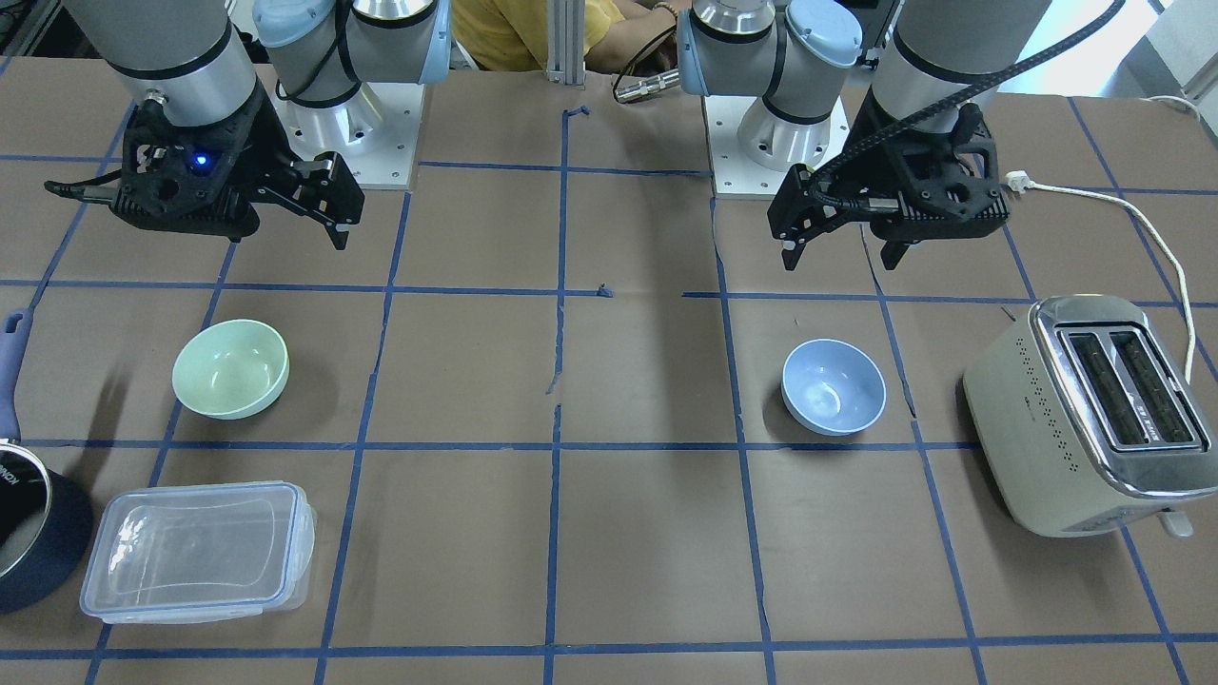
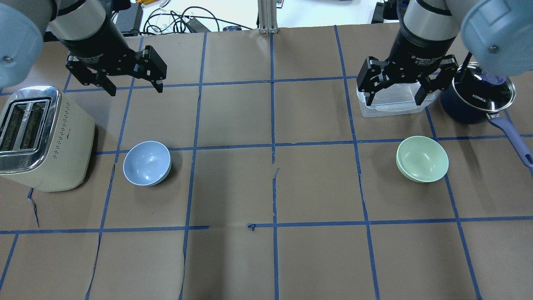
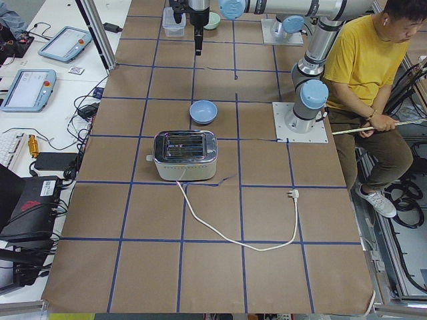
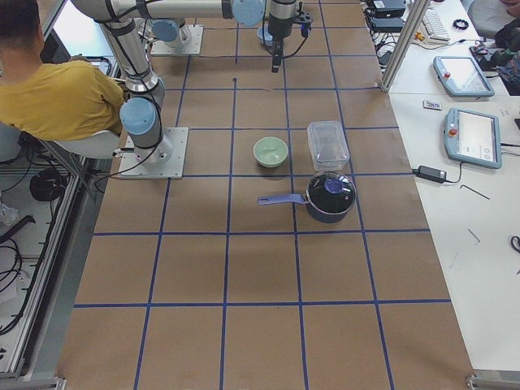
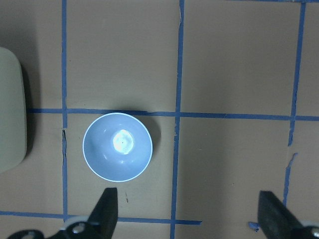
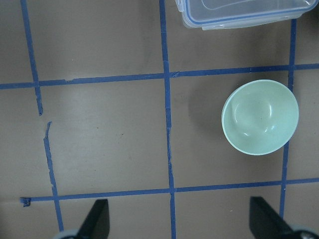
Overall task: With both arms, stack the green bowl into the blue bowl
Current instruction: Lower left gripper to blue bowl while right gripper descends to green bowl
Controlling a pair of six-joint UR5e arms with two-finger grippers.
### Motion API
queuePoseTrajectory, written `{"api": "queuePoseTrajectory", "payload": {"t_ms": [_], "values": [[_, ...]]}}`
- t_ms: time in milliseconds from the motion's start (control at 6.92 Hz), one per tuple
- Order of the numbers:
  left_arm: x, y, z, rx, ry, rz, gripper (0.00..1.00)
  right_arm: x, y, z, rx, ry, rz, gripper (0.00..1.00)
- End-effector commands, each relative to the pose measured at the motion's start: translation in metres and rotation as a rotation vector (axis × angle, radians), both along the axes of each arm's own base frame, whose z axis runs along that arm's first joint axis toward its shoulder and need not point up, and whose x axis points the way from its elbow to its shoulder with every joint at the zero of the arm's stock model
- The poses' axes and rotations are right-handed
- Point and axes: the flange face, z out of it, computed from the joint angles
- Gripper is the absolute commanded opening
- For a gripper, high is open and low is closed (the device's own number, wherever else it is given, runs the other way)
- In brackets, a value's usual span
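Observation:
The green bowl [image 2: 422,159] sits upright and empty on the table on my right side; it also shows in the front view [image 1: 230,369] and the right wrist view [image 6: 260,117]. The blue bowl [image 2: 147,163] sits upright and empty on my left side, next to the toaster; it also shows in the front view [image 1: 834,387] and the left wrist view [image 5: 117,147]. My left gripper [image 2: 135,88] hovers open and empty above the table, near the blue bowl. My right gripper [image 2: 390,96] hovers open and empty above the table, near the green bowl.
A cream toaster [image 2: 39,137] stands left of the blue bowl, its cord [image 1: 1142,219] trailing over the table. A clear lidded container [image 2: 393,100] and a dark navy pot [image 2: 474,98] with a long handle stand beyond the green bowl. A person in yellow [image 3: 370,67] sits behind the robot.

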Motion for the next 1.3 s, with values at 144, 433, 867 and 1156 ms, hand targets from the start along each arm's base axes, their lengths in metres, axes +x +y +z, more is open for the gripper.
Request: {"api": "queuePoseTrajectory", "payload": {"t_ms": [144, 433, 867, 1156], "values": [[0.004, 0.002, -0.008, 0.019, -0.003, -0.038, 1.0, 0.0, 0.001, 0.0, 0.002, 0.001, 0.0, 1.0], [0.017, 0.001, -0.013, 0.037, -0.004, -0.022, 1.0, 0.0, 0.001, 0.0, 0.002, 0.001, 0.0, 1.0], [0.115, -0.003, -0.087, 0.134, 0.042, -0.048, 1.0, 0.0, 0.003, 0.003, -0.007, 0.011, -0.004, 1.0], [0.152, 0.002, -0.172, 0.072, 0.032, -0.046, 1.0, -0.004, 0.005, -0.004, -0.006, 0.014, -0.004, 1.0]]}}
